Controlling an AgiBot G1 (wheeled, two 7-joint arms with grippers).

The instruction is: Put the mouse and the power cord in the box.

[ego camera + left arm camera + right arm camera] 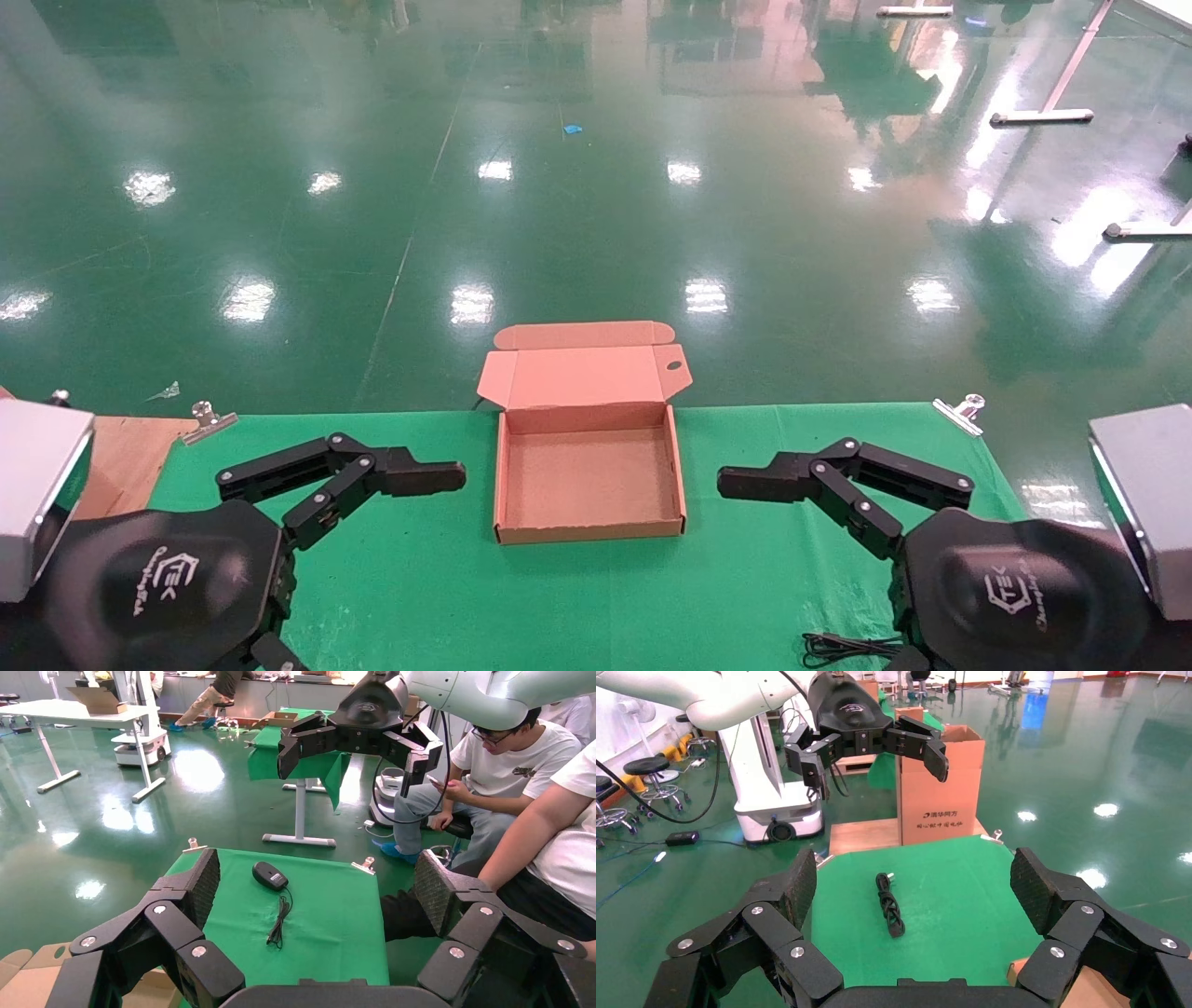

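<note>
Head view shows you the box [589, 480], matte brown cardboard, lid hinged back, centred on green cloth [438, 578]. Left gripper [372, 485] and right gripper [801, 489] flank it, both spread wide. Glossy oval mouse [270, 875] lies right; bundled power cord [890, 914] left.

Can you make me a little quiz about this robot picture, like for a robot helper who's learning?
1. Fill in: the mouse and the cord lie on a ___ cloth.
2. True or false: the lid of the box is shut.
3. The jaws of the left gripper and the right gripper are: A open, B shut, C holding the mouse.
Key: 1 green; 2 false; 3 A.
</note>
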